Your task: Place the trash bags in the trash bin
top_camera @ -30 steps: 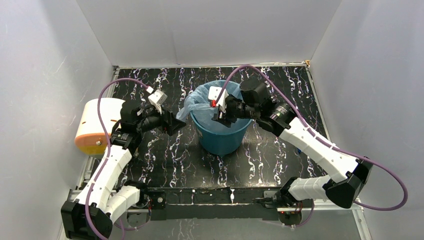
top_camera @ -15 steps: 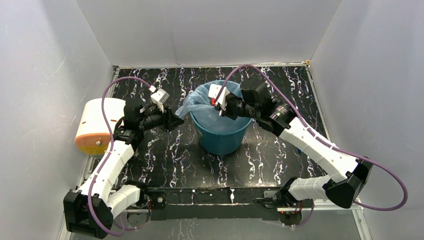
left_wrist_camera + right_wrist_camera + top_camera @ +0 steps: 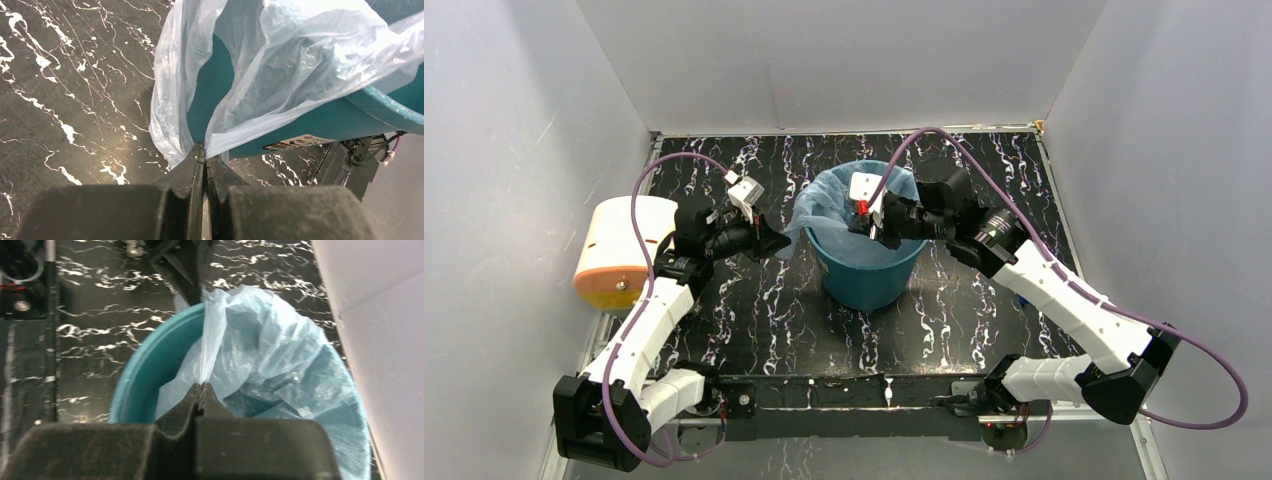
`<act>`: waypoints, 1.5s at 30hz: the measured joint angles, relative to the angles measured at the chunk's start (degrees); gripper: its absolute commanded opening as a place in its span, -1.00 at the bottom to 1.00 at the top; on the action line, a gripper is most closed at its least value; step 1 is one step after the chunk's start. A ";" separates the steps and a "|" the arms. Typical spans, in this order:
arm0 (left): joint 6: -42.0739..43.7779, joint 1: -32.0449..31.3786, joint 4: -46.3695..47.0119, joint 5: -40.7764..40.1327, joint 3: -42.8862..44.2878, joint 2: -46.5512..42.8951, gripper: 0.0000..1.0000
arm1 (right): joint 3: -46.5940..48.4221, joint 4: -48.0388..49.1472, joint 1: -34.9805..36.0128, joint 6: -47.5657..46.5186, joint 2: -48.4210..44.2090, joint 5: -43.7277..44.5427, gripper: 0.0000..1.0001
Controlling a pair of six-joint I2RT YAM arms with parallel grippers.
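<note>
We hold the trash bag (image 3: pixel 280 60) two ways: the left tool (image 3: pixel 204 152) clamped tight on its flap outside the trash bin (image 3: pixel 310 125) at nine o'clock, the right tool (image 3: pixel 201 387), reaching from three o'clock, nipped closed on a fold over the mouth, probably to spread it. The bin stands mid-desk (image 3: pixel 75 100).

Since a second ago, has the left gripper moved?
Yes: the left gripper edged toward the trash bin, away from the cream cylinder, and shut on the trash bag.

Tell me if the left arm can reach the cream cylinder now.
Probably not yet: the left gripper has its jaws shut on the trash bag beside the trash bin, and the cylinder lies behind it, alongside the arm.
</note>
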 measured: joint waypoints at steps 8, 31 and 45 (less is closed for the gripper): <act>-1.03 0.00 0.85 0.74 0.00 0.24 -0.35 | 0.02 -4.63 0.20 1.81 -0.74 -8.46 -1.00; 0.42 0.00 1.16 9.57 2.56 1.18 -0.30 | -0.11 -4.39 0.33 4.46 -1.27 -10.10 -1.00; 0.13 -0.02 3.23 9.86 2.95 1.60 -1.00 | -0.11 -4.26 0.79 8.48 -1.51 -15.87 -1.00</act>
